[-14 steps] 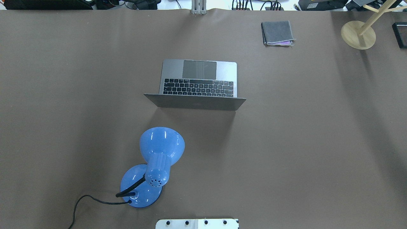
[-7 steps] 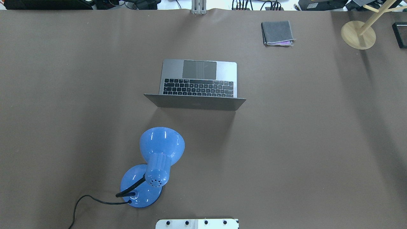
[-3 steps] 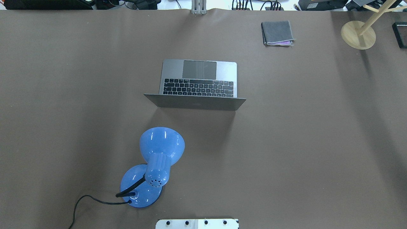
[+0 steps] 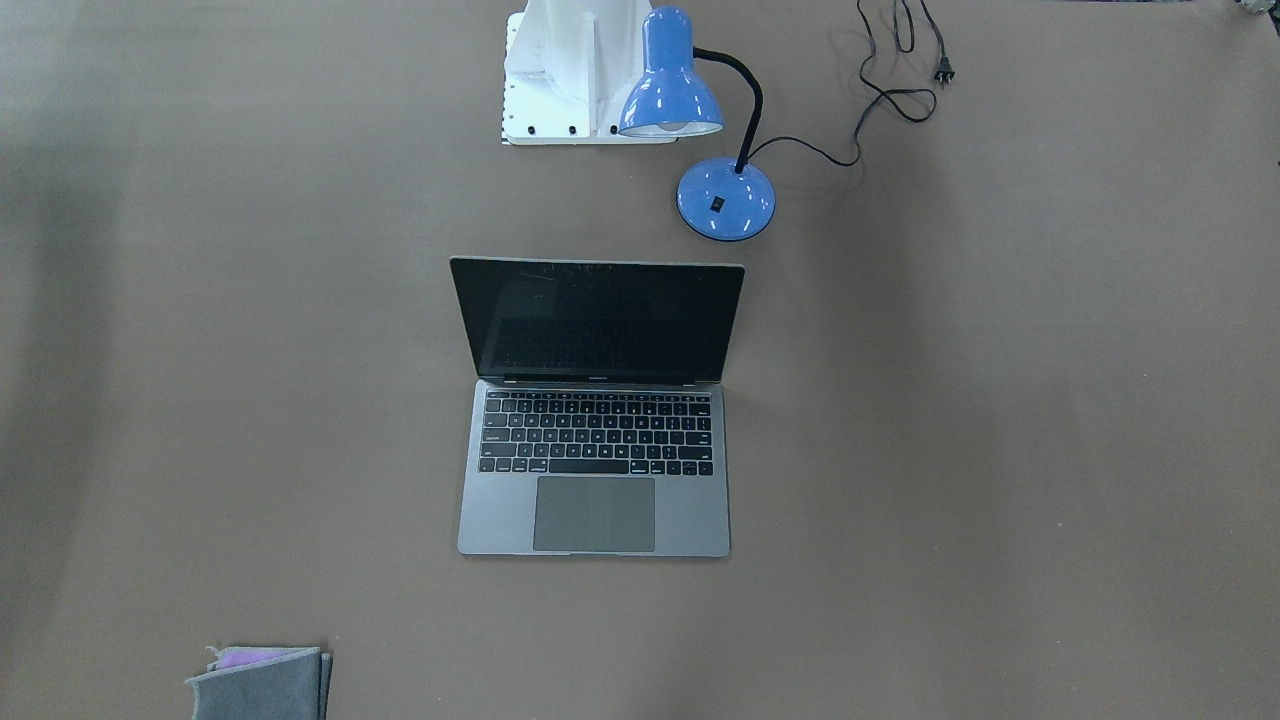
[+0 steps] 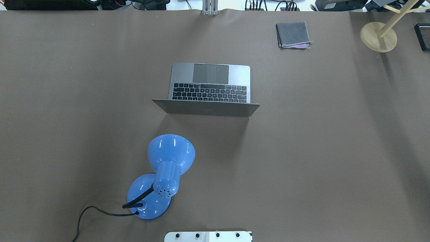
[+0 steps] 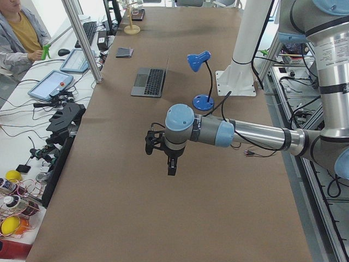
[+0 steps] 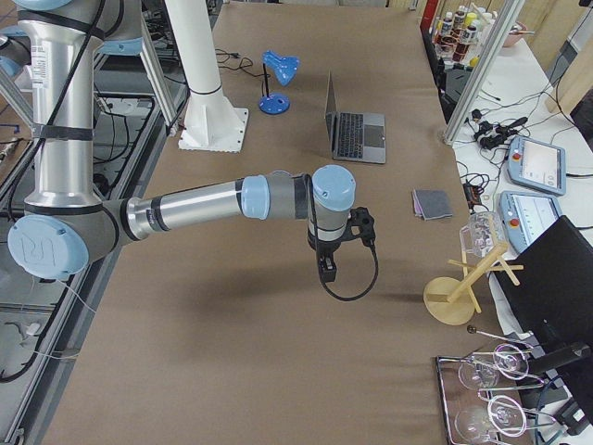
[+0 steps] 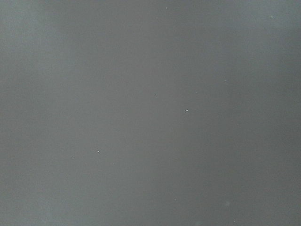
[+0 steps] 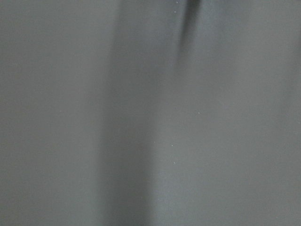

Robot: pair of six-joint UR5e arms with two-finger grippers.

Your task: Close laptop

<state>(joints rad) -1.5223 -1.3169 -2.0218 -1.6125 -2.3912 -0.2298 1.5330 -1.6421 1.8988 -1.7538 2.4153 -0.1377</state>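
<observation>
The space-grey laptop [image 5: 210, 87] stands open in the middle of the brown table, its black screen [image 4: 597, 322] upright and its lid's back toward the robot. It also shows in the side views [image 6: 150, 82] [image 7: 357, 134]. My left gripper [image 6: 172, 166] hangs over bare table far from the laptop, toward the table's left end. My right gripper [image 7: 327, 269] hangs over bare table toward the right end. Both show only in the side views, so I cannot tell whether they are open or shut. Both wrist views show only bare table.
A blue desk lamp [image 5: 168, 168] with a black cord stands between the robot base [image 5: 208, 236] and the laptop. A folded grey cloth [image 5: 293, 34] lies at the far right. A wooden stand [image 5: 378, 36] is at the far right corner.
</observation>
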